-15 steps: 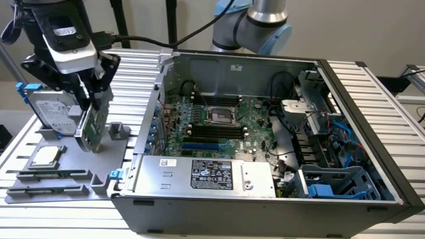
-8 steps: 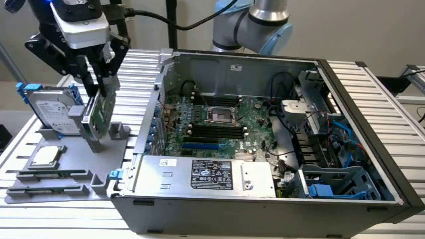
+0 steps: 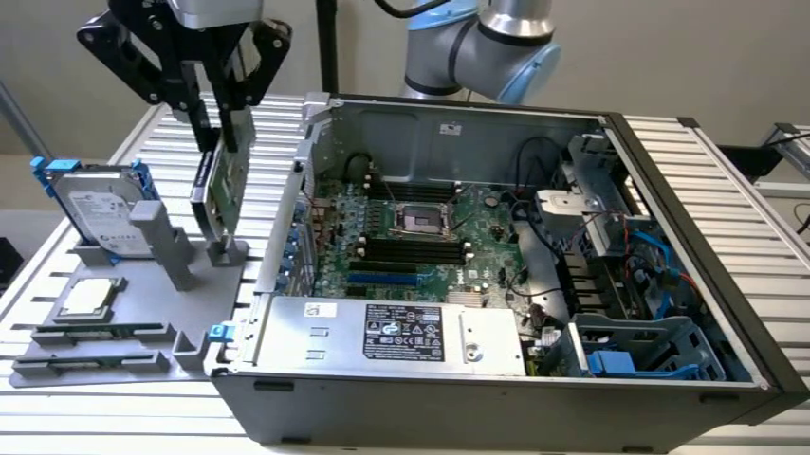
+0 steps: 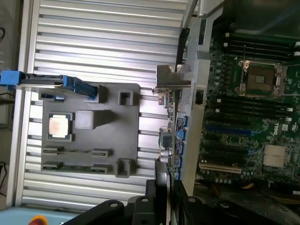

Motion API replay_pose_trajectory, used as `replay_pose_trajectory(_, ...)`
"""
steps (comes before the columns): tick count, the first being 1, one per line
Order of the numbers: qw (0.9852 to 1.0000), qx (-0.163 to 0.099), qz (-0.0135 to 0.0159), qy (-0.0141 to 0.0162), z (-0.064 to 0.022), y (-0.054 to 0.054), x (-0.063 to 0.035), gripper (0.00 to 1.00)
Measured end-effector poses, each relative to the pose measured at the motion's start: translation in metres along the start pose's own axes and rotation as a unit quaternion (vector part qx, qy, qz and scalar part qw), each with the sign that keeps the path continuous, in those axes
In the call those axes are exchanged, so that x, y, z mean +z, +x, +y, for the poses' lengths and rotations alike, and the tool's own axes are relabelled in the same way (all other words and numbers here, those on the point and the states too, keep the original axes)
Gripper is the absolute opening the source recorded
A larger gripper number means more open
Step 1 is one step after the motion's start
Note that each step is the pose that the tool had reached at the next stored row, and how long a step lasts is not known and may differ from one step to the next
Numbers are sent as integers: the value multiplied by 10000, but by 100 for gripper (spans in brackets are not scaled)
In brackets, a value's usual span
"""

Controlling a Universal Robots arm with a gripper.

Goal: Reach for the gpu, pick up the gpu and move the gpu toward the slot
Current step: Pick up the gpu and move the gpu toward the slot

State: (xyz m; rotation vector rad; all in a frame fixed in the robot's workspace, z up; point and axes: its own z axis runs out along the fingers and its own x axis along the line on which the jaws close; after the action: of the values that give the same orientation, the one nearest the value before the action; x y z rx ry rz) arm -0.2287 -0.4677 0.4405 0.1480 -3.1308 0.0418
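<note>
Now gripper (image 3: 215, 128) clamps gpu (image 3: 212, 194) by upper edge, fingers closed narrow on card. Card hangs upright, edge-on, lifted above grey holder tray (image 3: 76, 365), beside outer wall of open computer case (image 3: 708, 398), on exterior view's left. Wrist view: gpu (image 4: 169, 136) with silver bracket (image 4: 172, 77) sits between tray and case wall. Tray holds hard drive (image 3: 101, 209) upright in blue frame and cpu chip (image 3: 86, 297) lying flat. Case contains green motherboard (image 3: 418, 237) with empty cpu socket (image 3: 419, 219).

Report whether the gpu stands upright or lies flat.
Upright: the thin green gpu card stands on edge over the grey holder tray, the black gripper at its top.
</note>
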Motion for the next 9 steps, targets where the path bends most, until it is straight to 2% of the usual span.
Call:
replay_pose_trajectory(2, 10000, 0, -1, -9, -10, -91, -41, 26)
replay_pose_trajectory(9, 10000, -1, 17, -38, -40, -405, -54, 26)
